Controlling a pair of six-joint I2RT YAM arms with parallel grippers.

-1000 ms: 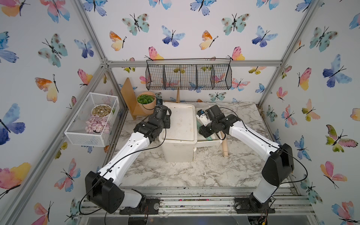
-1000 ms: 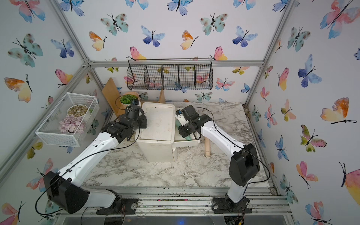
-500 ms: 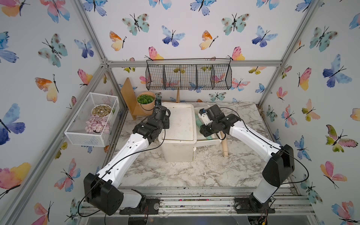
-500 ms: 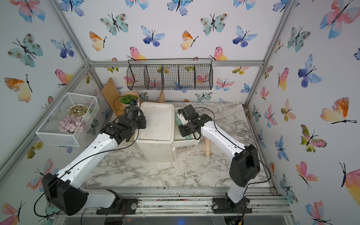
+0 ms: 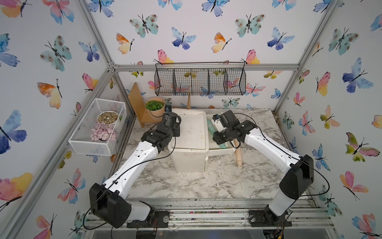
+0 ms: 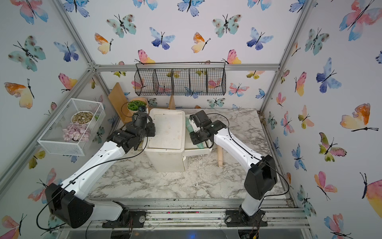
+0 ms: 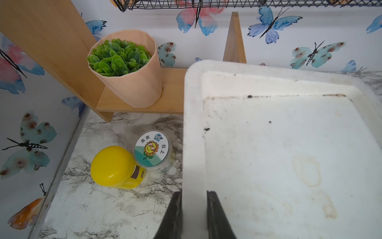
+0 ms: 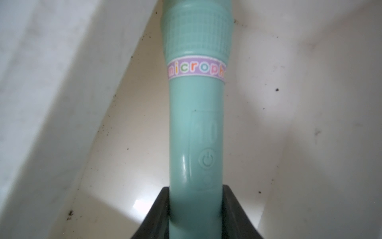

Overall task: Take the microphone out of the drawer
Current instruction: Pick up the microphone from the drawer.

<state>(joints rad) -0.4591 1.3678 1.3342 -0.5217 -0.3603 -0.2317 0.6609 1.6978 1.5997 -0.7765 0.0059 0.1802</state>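
Right gripper [image 8: 196, 187] barely budged since a second ago; we see it clamped on the mint-green plastic microphone [image 8: 196, 124], head pointing straight away from its jaws.

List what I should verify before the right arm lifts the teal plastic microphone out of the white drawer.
1. Right gripper closed around the teal plastic microphone handle: ok.
2. White plastic drawer pulled open: ok.
3. Left gripper clamped on the white drawer cabinet top rim, steadying it: ok.
4. Nothing lying on the microphone: ok.
5. Microphone raised off the drawer floor: cannot tell.
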